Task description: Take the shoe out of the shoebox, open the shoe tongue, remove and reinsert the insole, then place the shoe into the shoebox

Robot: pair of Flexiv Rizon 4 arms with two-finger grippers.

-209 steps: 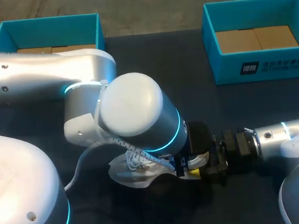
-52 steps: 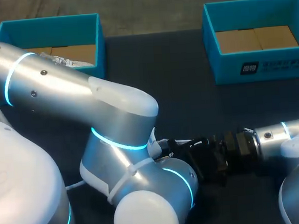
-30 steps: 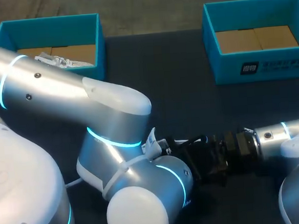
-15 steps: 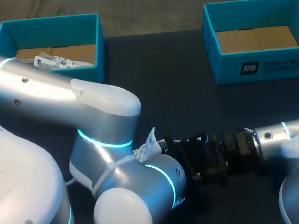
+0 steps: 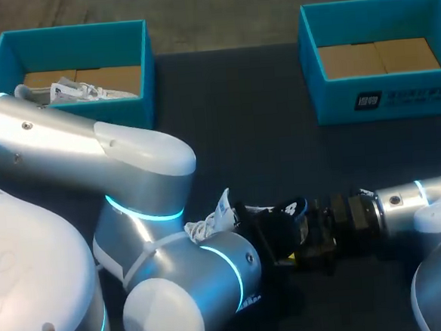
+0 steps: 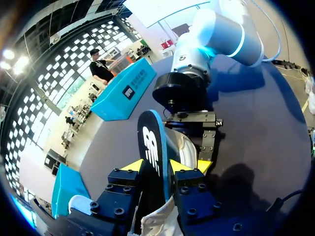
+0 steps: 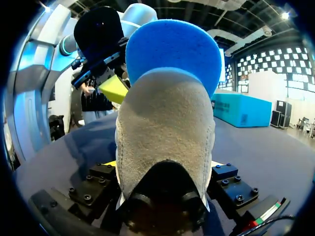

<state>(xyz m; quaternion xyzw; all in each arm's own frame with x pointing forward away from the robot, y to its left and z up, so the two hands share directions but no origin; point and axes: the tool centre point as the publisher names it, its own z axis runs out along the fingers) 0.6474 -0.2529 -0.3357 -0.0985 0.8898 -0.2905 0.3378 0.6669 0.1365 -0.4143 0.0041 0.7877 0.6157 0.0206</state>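
While you had the shoe (image 7: 165, 142) out on the table (image 5: 240, 119), well away from both boxes, the first step read as done. It lay low in the middle of the head view, between the two arms.

- Right gripper (image 7: 163, 164): fingers pressed on the heel from both sides, bracing the shoe.
- Left gripper (image 6: 155, 165): yellow tips pinched on the insole (image 6: 152, 147), which stood upright on edge between them.
- Insole's lower end was hidden behind the heel collar in the right wrist view, with only its blue heel end sticking up above. Whether any of it sat inside the shoe could not be told, nor whether it was on the way out or going back in.
- Tongue: sticking up beside the laces in the head view; presumably folded open, since the insole had room to pass.
- Left box (image 5: 141, 57) held another shoe (image 5: 79, 90); right box (image 5: 382, 97) showed only its cardboard floor.

Judgement: roughly mid-task. Left for you were seating the insole flat inside, letting go of it, then carrying the shoe to a box.
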